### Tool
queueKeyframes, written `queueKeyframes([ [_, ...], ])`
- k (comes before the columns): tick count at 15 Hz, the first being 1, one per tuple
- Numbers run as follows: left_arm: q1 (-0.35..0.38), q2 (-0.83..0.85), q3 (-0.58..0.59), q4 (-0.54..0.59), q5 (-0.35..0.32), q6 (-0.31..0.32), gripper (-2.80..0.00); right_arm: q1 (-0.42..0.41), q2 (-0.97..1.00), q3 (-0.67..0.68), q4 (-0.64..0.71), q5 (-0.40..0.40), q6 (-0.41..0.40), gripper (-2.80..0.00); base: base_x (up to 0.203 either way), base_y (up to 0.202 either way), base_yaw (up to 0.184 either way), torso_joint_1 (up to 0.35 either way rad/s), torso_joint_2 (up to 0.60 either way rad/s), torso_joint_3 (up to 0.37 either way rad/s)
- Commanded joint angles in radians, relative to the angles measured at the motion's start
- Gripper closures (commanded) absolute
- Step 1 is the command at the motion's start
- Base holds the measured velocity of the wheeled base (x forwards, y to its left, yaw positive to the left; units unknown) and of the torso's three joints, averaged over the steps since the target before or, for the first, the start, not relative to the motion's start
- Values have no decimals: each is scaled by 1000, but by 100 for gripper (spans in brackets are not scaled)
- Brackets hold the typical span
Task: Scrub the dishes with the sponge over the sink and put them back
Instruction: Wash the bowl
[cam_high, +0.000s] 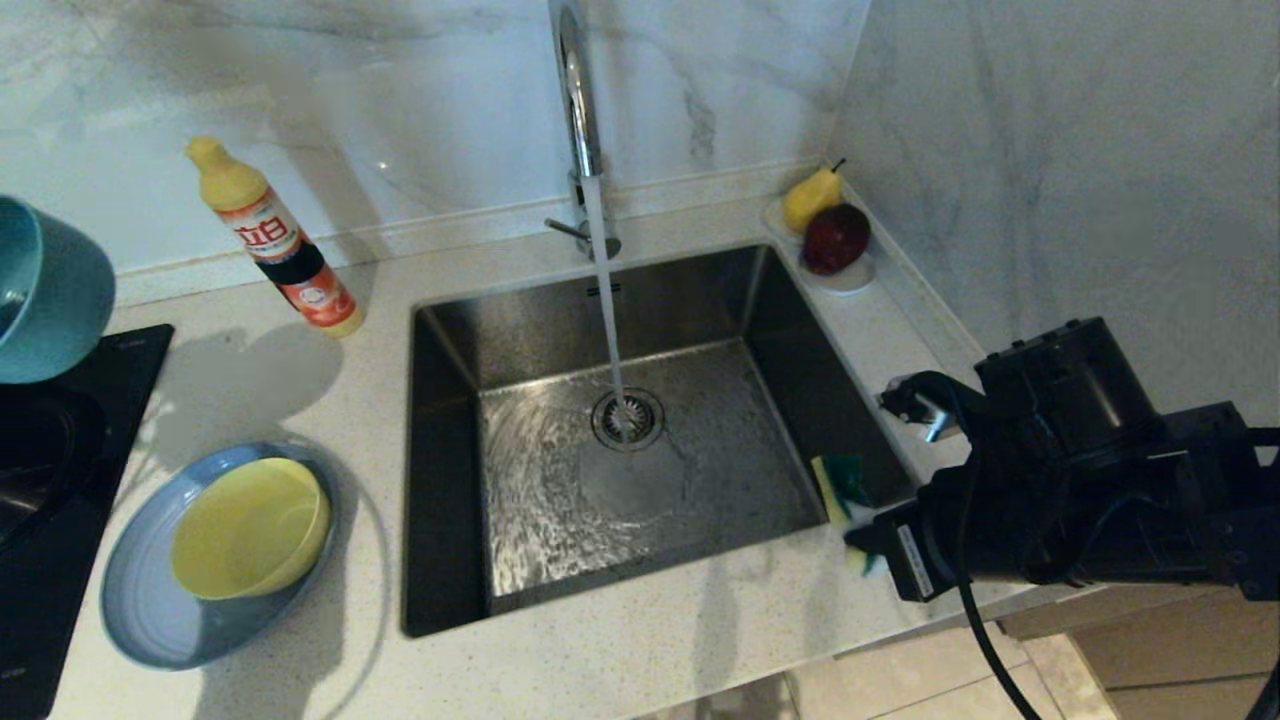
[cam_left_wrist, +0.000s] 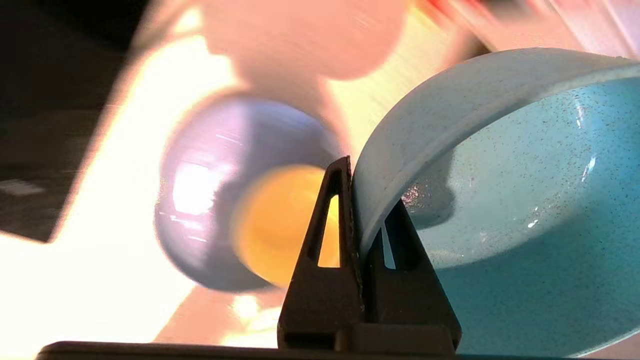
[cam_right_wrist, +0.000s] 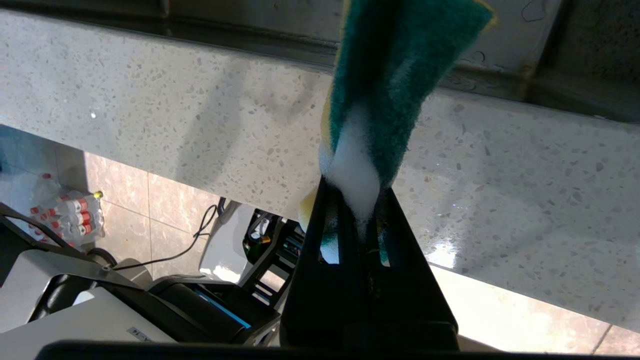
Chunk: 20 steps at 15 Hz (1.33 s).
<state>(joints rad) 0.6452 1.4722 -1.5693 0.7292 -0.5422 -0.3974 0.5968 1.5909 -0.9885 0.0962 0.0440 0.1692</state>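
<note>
Your left pincer (cam_left_wrist: 357, 220) is clamped tight on the rim of the teal bowl (cam_left_wrist: 510, 200), 1 finger inside and 1 outside, and the bowl hangs high at the far left, above the dark hob and well apart from the sink (cam_high: 450, 480). Your right pincer (cam_right_wrist: 360, 210) is closed hard on the sponge (cam_right_wrist: 395, 75), already foamy, at the sink's right front edge over the desk (cam_high: 600, 670).

The step in hand looks like carrying the bowl over the basin. Bring it across slowly, since a rim pinch can slip if you swing. Stop beside the running tap (cam_high: 580, 110) stream, not under it, and tilt the bowl's open side toward the sponge so the green face meets the inside.

The yellow bowl (cam_high: 250, 540) sits in the grey-blue plate (cam_high: 140, 610) left of the sink; pass above them.
</note>
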Motion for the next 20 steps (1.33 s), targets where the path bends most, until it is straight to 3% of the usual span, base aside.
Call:
queueKeyframes([
  [1,-209,-63,-8,10,64,4,0,3,-2,-2,-1,0,0,0,0,0,0,0,0,0],
  [6,-653,-23,0,8,280,-13,0,3,9,-2,-1,-3,2,0,0,0,0,0,0,0],
  [9,-848,99,1,-29,452,-64,0,1,14,-10,-3,-7,1,0,0,0,0,0,0,0],
  [12,-942,207,2,-97,520,-134,0,0,23,-7,-4,-9,1,0,0,0,0,0,0,0],
  [20,-1054,447,-23,-249,633,-298,0,-9,29,-4,-6,-2,3,0,0,0,0,0,0,0],
])
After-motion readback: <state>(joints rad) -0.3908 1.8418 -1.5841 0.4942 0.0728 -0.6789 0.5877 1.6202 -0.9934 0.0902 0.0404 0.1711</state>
